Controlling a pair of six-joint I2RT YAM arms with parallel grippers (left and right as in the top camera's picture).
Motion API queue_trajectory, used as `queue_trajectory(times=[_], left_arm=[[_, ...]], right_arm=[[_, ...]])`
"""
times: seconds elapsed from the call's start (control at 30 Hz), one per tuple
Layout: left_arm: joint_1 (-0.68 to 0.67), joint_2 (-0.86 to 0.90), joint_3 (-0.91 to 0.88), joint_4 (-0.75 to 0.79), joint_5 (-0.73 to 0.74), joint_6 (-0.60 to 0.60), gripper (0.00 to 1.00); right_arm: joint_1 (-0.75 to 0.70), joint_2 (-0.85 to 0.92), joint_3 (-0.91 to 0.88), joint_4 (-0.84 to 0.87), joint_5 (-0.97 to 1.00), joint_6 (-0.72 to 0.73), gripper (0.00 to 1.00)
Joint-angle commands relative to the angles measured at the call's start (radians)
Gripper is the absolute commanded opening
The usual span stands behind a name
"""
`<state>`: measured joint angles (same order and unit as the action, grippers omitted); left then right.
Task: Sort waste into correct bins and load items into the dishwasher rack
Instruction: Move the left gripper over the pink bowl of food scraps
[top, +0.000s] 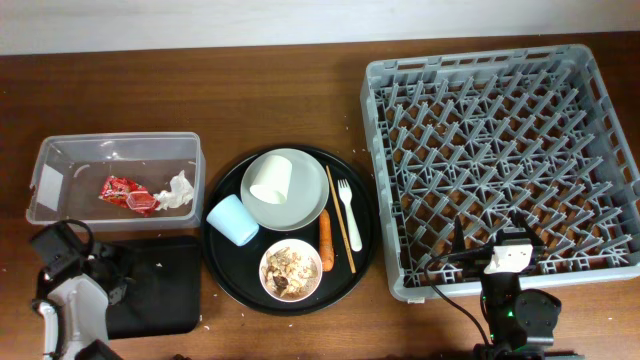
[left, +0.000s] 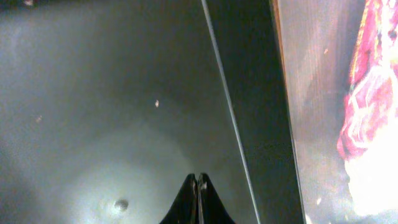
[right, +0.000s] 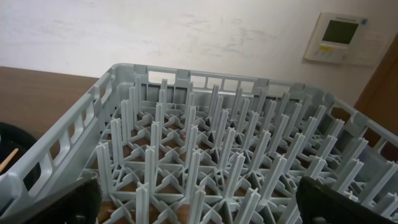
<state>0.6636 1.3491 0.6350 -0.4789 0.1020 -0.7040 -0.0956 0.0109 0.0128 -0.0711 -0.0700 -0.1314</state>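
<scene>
From where I stand, the left fingers (left: 193, 194) are pressed together on nothing. Their tips point down over the shallow black tray (top: 165, 285) at the lower left of the overhead frame. The right fingers (right: 68, 202) are spread wide and empty at the near rim of the dishwasher rack (top: 500, 130), lower right.

The red wrapper (top: 127, 193) and the tissue (top: 177, 190) already lie in the clear tub (top: 115, 140), upper left. The waste left to sort sits on the round black tray (top: 345, 285) at the centre: the food scraps in the white bowl (top: 291, 268), and the carrot (top: 325, 240) just beside the bowl.

The carrot's long axis runs up and down the frame, almost in line with the chopsticks (top: 340, 220) just to its right. It lies to the right of the left fingers, well apart, and to the left of the right fingers, which look the nearer pair. The black tray sits under the left arm, though, so I'd guess that arm takes the carrot. It would have to spread its fingers first, then close across the carrot's narrow width (left to right in the frame).
</scene>
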Motion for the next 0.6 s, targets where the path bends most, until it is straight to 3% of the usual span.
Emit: queue_trajectory(times=[0.0,0.37,0.57], left_arm=[[0.005,0.041,-0.041,0.060,0.066,-0.007,0.00],[0.005,0.122,-0.060,0.280,0.270,-0.005,0.00],[0.005,0.122,-0.060,0.322,0.294,-0.005,0.01]], right_arm=[[0.004,-0.007,-0.007,-0.001,0.002,0.001,0.99],[0.004,-0.007,-0.007,-0.001,0.002,0.001,0.99],[0.004,-0.007,-0.007,-0.001,0.002,0.001,0.99]])
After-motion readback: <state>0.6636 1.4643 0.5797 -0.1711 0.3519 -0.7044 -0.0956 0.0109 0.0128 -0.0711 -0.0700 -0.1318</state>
